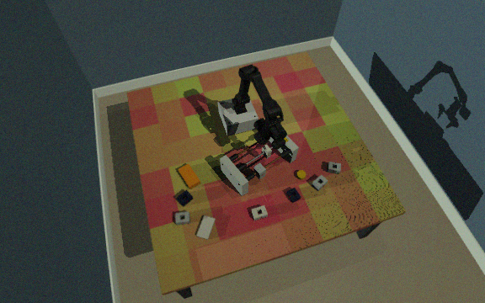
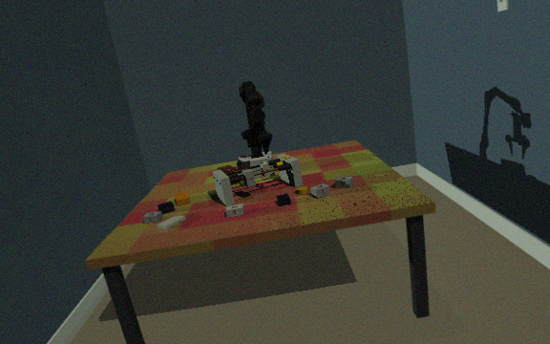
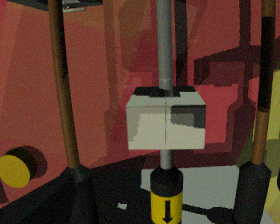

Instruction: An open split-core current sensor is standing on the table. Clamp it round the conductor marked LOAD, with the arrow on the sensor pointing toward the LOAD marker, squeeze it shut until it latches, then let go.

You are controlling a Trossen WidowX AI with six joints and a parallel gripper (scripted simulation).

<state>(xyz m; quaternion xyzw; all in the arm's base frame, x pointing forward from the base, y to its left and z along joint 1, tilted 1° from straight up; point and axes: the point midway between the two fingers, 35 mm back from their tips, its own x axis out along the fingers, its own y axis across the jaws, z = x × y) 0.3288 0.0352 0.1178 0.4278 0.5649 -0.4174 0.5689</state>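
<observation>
The gripper (image 1: 277,148) stands wide, holding nothing, toward the tabletop's (image 1: 242,261) (image 2: 275,233) back edge from the pale sensor (image 1: 263,150) (image 2: 264,166) (image 3: 168,125), which surrounds a grey conductor (image 3: 164,45) inboard of all four corners; a skewed retreat could snag a finger and twist it, and an unseated latch might reopen

Table (image 1: 242,252) (image 2: 256,231) (image 3: 26,75): rectangular, multicoloured patchwork top, dark legs. Clock positions refer to the top view, taken from the table centre.

- Centre: frame (image 1: 231,174) (image 2: 223,187) (image 3: 191,181) with white end plates.
- Between 11 and 12 o'clock: pale base (image 1: 247,124) (image 2: 243,161).
- 3 o'clock: grey block (image 1: 338,170) (image 2: 344,182).
- Between 3 and 4: yellow disc (image 1: 301,174) (image 2: 302,190) (image 3: 13,171); outboard, second grey block (image 1: 316,185) (image 2: 320,191).
- 4: dark block (image 1: 293,194) (image 2: 283,200).
- 6: white block (image 1: 259,215) (image 2: 235,210).
- 7: white slab (image 1: 205,227) (image 2: 171,223).
- 8: third grey block (image 1: 182,221) (image 2: 153,218) near second dark block (image 1: 183,196) (image 2: 166,207).
- 9: orange block (image 1: 189,176) (image 2: 182,199).
</observation>
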